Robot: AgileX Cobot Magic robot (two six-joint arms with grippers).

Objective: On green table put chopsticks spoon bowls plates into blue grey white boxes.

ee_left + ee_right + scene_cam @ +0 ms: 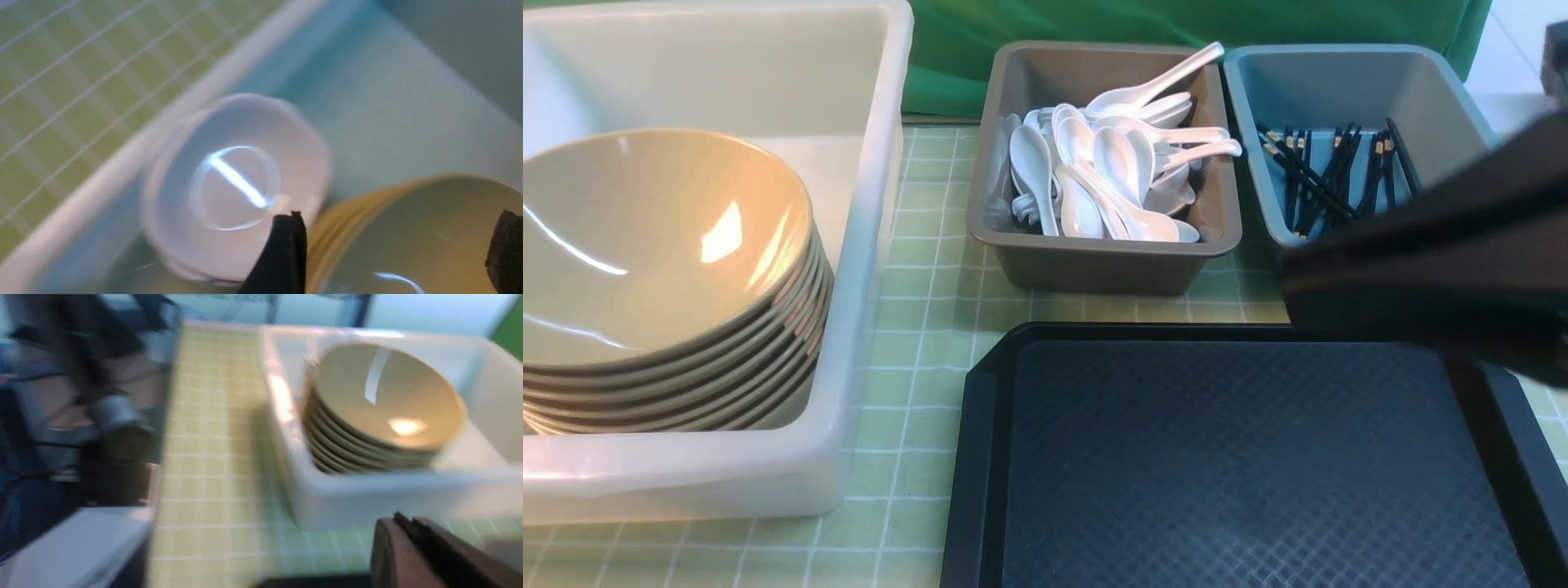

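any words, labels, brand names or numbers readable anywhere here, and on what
None can be read in any view.
The white box, grey box, blue box, bowls, spoons and black tray show plain surfaces.
The green table carries only a white grid.
The chopsticks have gold bands, too small to show any print.
Both wrist views are blurred; the white plate shows only glare.

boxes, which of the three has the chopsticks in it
The blue box on the right; black chopsticks lie inside. The grey box holds white spoons, the big white box tan bowls.
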